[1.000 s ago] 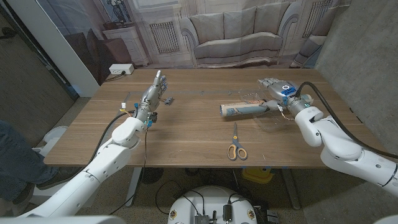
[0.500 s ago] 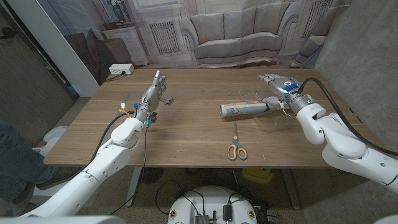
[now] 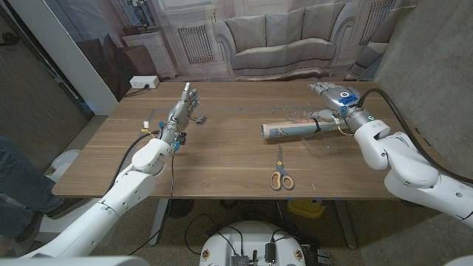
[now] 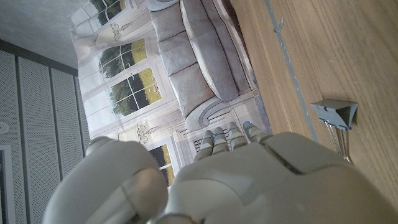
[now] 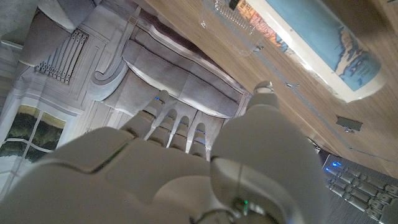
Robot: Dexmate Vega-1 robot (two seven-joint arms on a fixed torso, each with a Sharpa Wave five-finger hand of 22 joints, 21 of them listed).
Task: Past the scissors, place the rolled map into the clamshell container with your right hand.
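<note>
Rolled map (image 3: 290, 129) lies on its side on the wooden table (image 3: 222, 162), right of centre, long axis running roughly left to right; blue printed surface visible in the right wrist view (image 5: 323, 43). Scissors (image 3: 280, 175), yellow handles toward the near edge, lie just in front of the map, apart from it. Clear clamshell container (image 3: 301, 116) sits under the map's right portion; its transparent ribbed wall also shows in the right wrist view (image 5: 233, 25), beside the map. Right robot hand (image 3: 332, 98) is at the map's right end, fingers extended and apart, reaching toward the far side of the table; thumb near the roll's end, contact cannot be confirmed, nothing visibly held. Left robot hand (image 3: 182, 109) stands on the left side of the table, well apart from the map, fingers straight and together, holding nothing. A grey binder clip (image 4: 336, 113) lies on the table near the left robot hand.
</note>
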